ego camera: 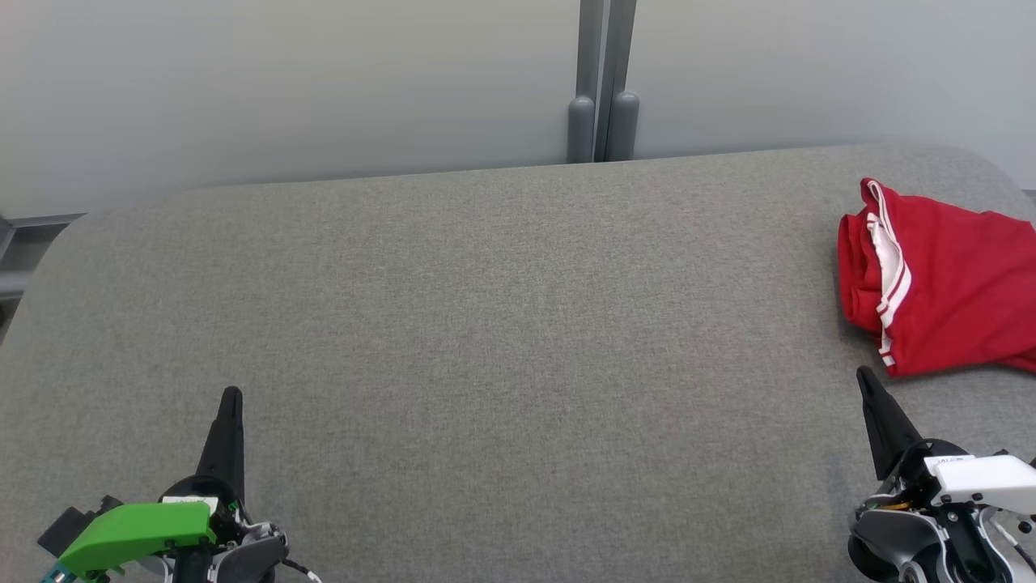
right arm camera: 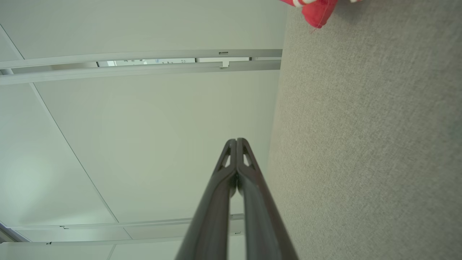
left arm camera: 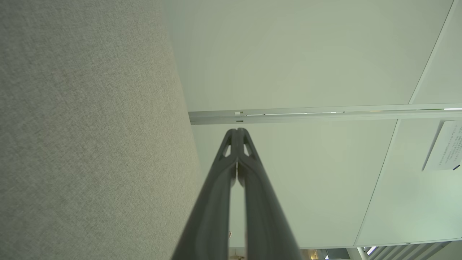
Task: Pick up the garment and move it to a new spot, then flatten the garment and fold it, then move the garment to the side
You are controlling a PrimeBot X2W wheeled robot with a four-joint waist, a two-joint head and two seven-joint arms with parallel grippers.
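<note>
The garment is red with white trim and lies folded at the far right of the grey table, running off the head view's right edge. A corner of the garment peeks in at the top of the right wrist view. My right gripper is shut and holds nothing, its tip just in front of the garment's near edge without touching it. My left gripper stands shut and holds nothing at the lower left, far from the garment. Both wrist views show the fingers pressed together: left gripper, right gripper.
Pale wall panels rise behind the table, with a grey post at the back centre. The table's far corners are rounded. A broad stretch of bare grey fabric lies between the two grippers.
</note>
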